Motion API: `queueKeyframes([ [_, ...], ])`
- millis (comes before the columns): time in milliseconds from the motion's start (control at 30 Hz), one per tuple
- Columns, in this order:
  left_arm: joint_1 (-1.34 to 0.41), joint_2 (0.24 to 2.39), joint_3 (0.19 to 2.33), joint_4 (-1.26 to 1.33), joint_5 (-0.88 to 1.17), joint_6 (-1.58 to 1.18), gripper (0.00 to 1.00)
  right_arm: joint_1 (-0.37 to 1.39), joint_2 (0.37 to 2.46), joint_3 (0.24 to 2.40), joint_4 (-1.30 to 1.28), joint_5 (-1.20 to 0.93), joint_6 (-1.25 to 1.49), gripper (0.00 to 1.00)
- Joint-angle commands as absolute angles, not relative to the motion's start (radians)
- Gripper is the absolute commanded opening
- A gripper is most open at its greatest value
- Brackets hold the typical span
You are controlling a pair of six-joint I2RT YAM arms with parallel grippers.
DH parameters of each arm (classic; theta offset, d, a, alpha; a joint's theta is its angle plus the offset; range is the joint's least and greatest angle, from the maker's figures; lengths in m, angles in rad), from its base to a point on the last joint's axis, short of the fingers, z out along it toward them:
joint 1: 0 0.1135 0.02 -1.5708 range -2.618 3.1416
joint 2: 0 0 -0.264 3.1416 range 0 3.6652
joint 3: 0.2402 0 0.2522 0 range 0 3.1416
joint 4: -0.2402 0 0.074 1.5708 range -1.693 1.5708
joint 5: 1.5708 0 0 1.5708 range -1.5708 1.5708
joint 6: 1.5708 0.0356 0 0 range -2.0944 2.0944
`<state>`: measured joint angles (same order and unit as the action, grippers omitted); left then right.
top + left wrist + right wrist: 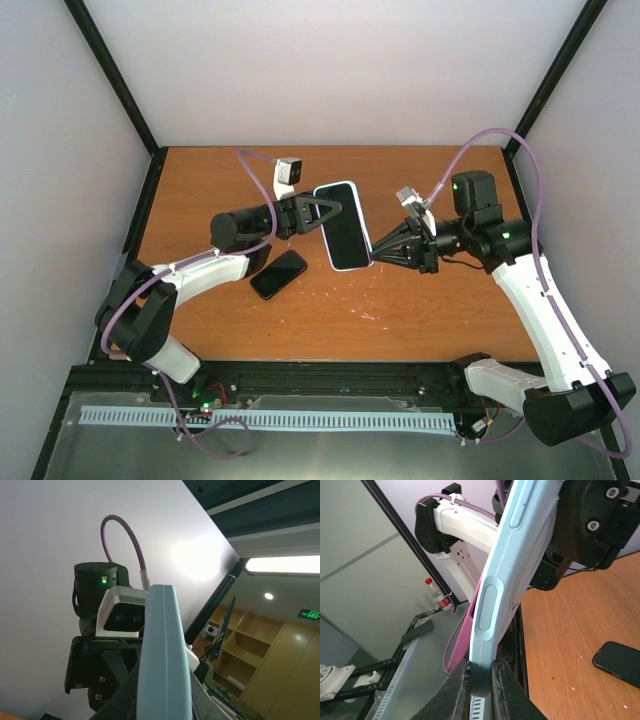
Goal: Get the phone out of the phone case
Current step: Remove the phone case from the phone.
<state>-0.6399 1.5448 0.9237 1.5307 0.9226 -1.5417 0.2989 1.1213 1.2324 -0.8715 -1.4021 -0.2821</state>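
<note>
the phone case (336,187) was held up off the worktop (440,310) between both arms, tilted on edge, with nothing under it but air. the left claw (325,208) was closed on the case's upper left edge. the right claw (378,252) was closed on its lower right edge, and in the right wrist view its fingers (506,687) pinched the pale blue rim from both sides. a glossy black face filled the case's frame. i took that for the phone (343,232), its pink side already standing out of the case along the lower right edge. a separate dark handset (278,274) lay flat on the worktop just below and left of the case, touching neither claw.

the case looked like soft, rubbery plastic with moulded button bumps along its side, so it should flex and peel at a corner. the phone inside would be a stiff, smooth slab, heavier than the case and liable to slide out suddenly. glass makes it fragile, so a drop from this height would be a risk. one claw would do best holding the case's thin rim near a corner to bend it back. the other should take the phone itself across its long edges, not the slippery face. the left claw held phone and case together, while the right claw peeled the rim away from the phone.
</note>
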Motion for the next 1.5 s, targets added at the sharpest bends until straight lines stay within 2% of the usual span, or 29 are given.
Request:
queueKeyframes([
  [0,-0.728,1.493,0.921,1.737,0.942,-1.522,0.00,0.304,1.142,1.248,-0.706,-1.175,-0.226,0.10],
  [233,-0.728,1.488,0.905,1.676,0.959,-1.465,0.00,0.303,1.129,1.236,-0.720,-1.089,-0.202,0.17],
  [300,-0.728,1.472,0.899,1.599,0.972,-1.409,0.00,0.303,1.133,1.242,-0.719,-1.048,-0.191,0.18],
  [400,-0.728,1.433,0.873,1.454,0.976,-1.295,0.00,0.304,1.146,1.266,-0.724,-0.971,-0.170,0.26],
  [600,-0.737,1.376,0.856,1.176,0.977,-1.092,0.00,0.317,1.209,1.311,-0.800,-0.964,-0.207,0.35],
  [1067,-0.742,1.416,0.842,1.060,1.000,-1.041,0.00,0.379,1.217,1.279,-0.783,-1.097,-0.239,0.38],
  [1133,-0.744,1.428,0.844,1.060,1.004,-1.046,0.00,0.378,1.223,1.277,-0.781,-1.123,-0.234,0.36],
  [1233,-0.743,1.434,0.845,1.042,1.000,-1.037,0.00,0.379,1.225,1.275,-0.770,-1.143,-0.214,0.22],
  [1367,-0.743,1.418,0.868,0.889,0.961,-0.939,0.03,0.369,1.217,1.265,-0.769,-1.132,-0.206,0.04],
  [1467,-0.742,1.386,0.880,0.756,0.893,-0.837,0.08,0.341,1.210,1.248,-0.764,-1.132,-0.192,0.03],
])
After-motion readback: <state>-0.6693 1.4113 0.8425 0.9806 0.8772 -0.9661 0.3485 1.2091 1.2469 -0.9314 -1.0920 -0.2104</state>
